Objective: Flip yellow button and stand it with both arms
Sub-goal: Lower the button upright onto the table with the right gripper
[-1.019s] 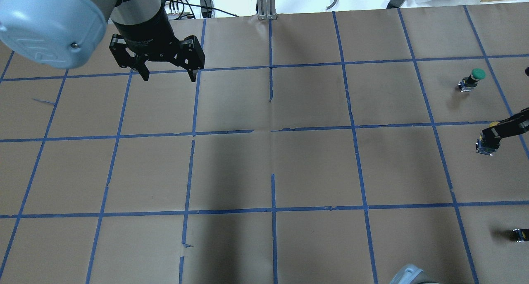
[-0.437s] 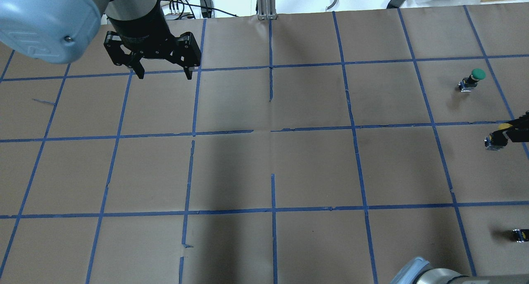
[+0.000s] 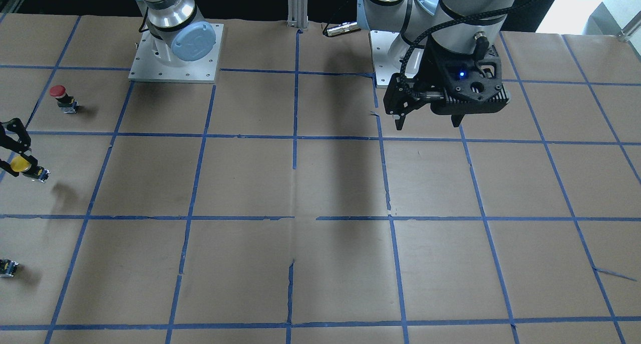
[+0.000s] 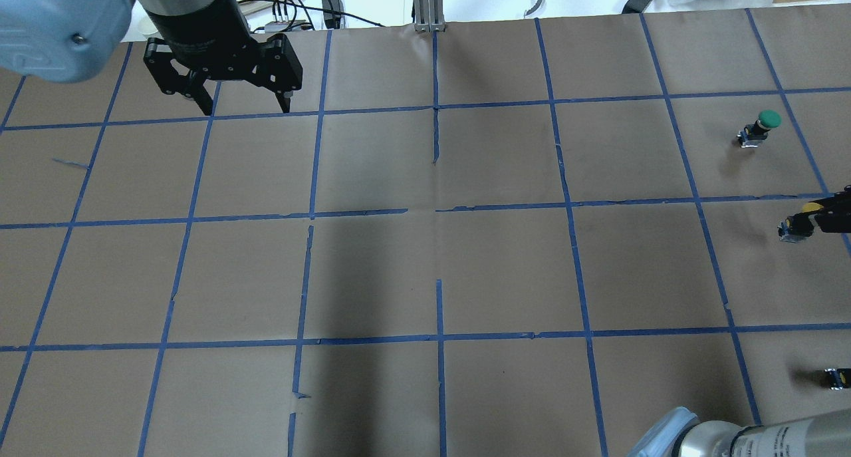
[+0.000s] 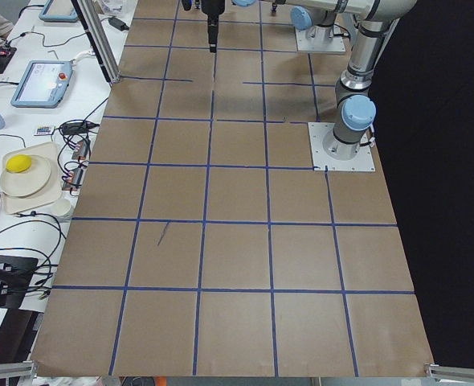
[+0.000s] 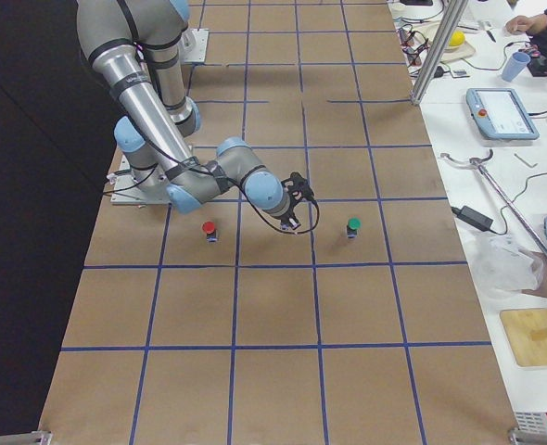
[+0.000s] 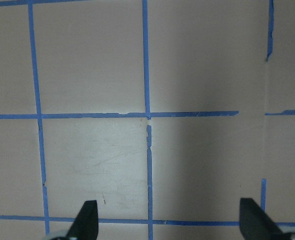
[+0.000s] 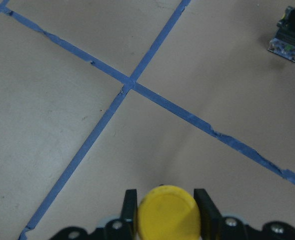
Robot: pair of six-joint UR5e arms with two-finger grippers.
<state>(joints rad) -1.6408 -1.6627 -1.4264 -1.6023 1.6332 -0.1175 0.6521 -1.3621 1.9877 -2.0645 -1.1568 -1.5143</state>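
The yellow button (image 4: 792, 229) is clamped in my right gripper (image 4: 816, 219) over the table's right part. It hangs tilted above the paper, with its grey base toward the table's middle. In the right wrist view its yellow cap (image 8: 166, 216) sits between the two fingers. In the front view the button (image 3: 22, 164) is at the far left, with its shadow on the paper below it. My left gripper (image 4: 243, 104) is open and empty above the far left squares. Its two fingertips (image 7: 87, 212) show wide apart over bare paper.
A green-capped button (image 4: 764, 126) stands beyond the right gripper, and also shows in the right wrist view (image 8: 291, 31). A red-capped button (image 3: 61, 96) stands on the robot's side of it. The brown paper (image 4: 439, 271) carries a blue tape grid. Arm bases (image 3: 173, 58) are bolted at the robot's edge.
My left gripper has moved away toward the far left, still open. My right gripper has shifted right and a little farther off with the yellow button in it. The right arm's elbow shows more at the bottom.
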